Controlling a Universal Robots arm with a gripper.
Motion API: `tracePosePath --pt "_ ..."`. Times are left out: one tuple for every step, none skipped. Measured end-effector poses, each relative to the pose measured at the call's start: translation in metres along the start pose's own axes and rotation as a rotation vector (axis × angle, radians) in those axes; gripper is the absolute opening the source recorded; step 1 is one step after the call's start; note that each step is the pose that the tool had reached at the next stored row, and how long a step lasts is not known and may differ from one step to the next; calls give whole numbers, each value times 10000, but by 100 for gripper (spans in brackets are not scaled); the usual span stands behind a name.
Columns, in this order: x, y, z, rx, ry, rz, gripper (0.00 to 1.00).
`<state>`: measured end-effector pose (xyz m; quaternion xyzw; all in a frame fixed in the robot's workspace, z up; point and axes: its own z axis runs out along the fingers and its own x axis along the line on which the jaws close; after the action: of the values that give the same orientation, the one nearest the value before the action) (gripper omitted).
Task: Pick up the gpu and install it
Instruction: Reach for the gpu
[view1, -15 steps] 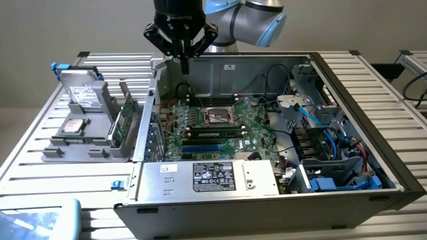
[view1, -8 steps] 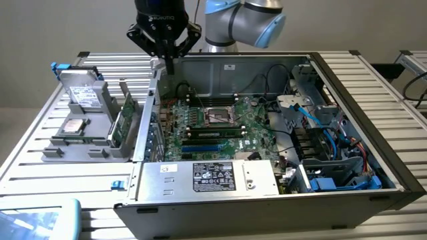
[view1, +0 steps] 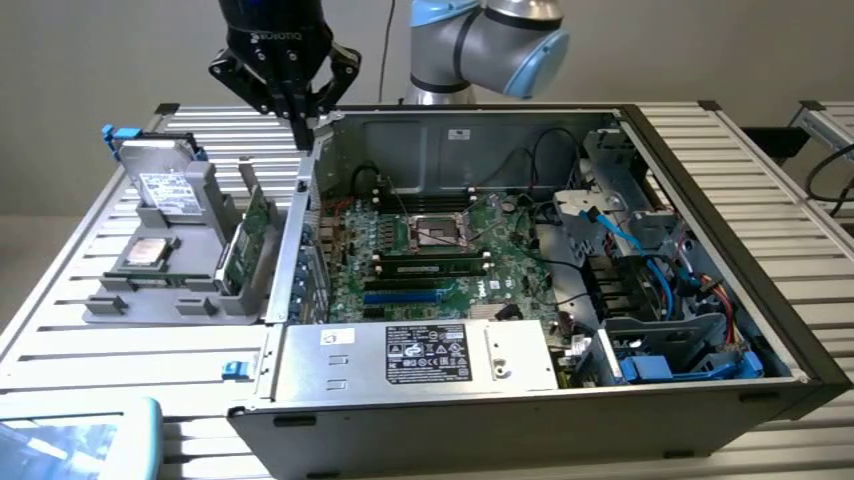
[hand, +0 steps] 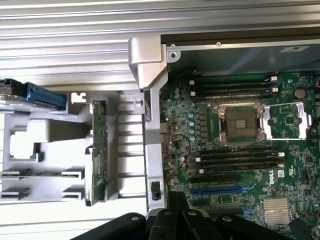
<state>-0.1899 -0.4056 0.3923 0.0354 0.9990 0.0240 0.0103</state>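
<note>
One gpu (view1: 250, 240) stands edge-on, partly hidden in its holder (view1: 160, 300); fingers (view1: 302, 112) nearby closed, empty.

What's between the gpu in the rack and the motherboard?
The computer case's upright metal side wall stands between the gpu and the motherboard, clear in the wrist view and the exterior view.

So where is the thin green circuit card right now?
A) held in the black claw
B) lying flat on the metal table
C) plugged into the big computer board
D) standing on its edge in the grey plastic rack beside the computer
D: the thin green circuit card stands on edge in the grey plastic rack, outside the open computer case; the black claw above is shut and empty.
</note>
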Motion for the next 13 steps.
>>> tracePosePath --pt "45 -3 -1 0 -1 1 11" --pt "90 -7 -1 -1 -1 -1 11" --pt "134 -10 -1 0 -1 -1 11" --pt "182 -13 -1 1 0 0 11" --pt "228 -16 -1 -1 -1 0 11" --pt "271 -19 -1 0 -1 0 11" --pt "319 -23 0 -1 -1 0 11" --pt "362 -26 0 0 -1 0 11" --pt "409 -29 0 0 0 0 11" --pt "452 -32 0 0 0 0 11" --pt "500 -36 0 -3 -1 -1 11" --pt "545 -39 1 -5 -1 0 11" --pt "590 -42 1 -9 0 0 11"
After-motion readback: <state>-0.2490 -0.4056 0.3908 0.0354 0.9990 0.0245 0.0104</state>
